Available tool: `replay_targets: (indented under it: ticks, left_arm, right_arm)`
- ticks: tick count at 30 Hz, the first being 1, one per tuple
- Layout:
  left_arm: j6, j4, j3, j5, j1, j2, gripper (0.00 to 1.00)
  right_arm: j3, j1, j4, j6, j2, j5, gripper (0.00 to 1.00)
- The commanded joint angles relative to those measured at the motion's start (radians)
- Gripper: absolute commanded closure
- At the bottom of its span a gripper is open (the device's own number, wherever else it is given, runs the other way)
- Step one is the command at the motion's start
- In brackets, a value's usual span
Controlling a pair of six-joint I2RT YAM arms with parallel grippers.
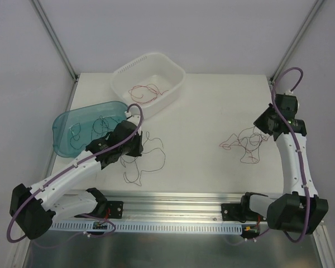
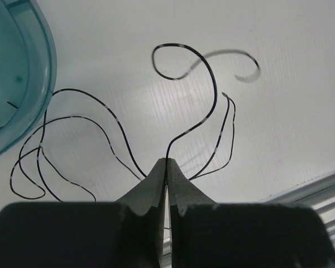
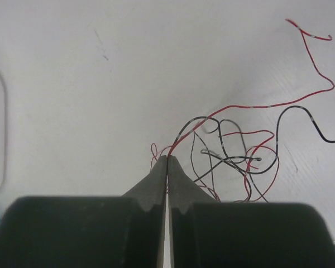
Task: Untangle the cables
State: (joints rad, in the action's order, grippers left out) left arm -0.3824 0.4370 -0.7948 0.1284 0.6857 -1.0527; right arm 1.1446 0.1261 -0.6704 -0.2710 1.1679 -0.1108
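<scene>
The red and black cables lie in a loose clump on the white desk, the right tool pinched shut on its strands, while the left tool clamps loose black strands beside the teal tub.
</scene>
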Motion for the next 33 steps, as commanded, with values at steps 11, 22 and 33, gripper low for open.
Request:
replay_targets:
  ticks: [11, 22, 33]
  left_arm:
    - [-0.191, 0.035, 0.011, 0.036, -0.003, -0.006, 1.0]
    - [-0.447, 0.035, 0.132, 0.126, -0.002, -0.017, 0.91]
    - [-0.664, 0.069, 0.21, 0.166, -0.002, 0.06, 0.08]
  right_arm:
    - [-0.252, -0.206, 0.161, -0.036, 0.087, 0.168, 0.93]
    - [-0.312, -0.387, 0.17, -0.005, 0.069, 0.118, 0.18]
    - [-0.367, -0.497, 0.15, 0.018, -0.117, 0.118, 0.04]
